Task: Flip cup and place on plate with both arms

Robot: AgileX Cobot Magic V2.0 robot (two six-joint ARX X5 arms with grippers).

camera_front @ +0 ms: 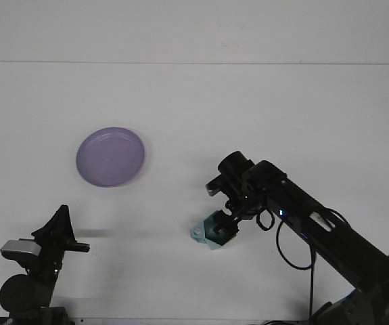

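A light teal cup (209, 232) with a small handle stands on the white table, right of centre, upright with its handle toward the left. My right gripper (226, 225) is shut on the cup's right side, the black arm stretching down to the lower right corner. The lilac plate (111, 156) lies flat on the table at the left, well apart from the cup. My left gripper (60, 227) rests at the bottom left near the table's front edge; its dark fingers hold nothing.
The white table (262, 115) runs back to a pale wall. A cable loops under the right arm (329, 237).
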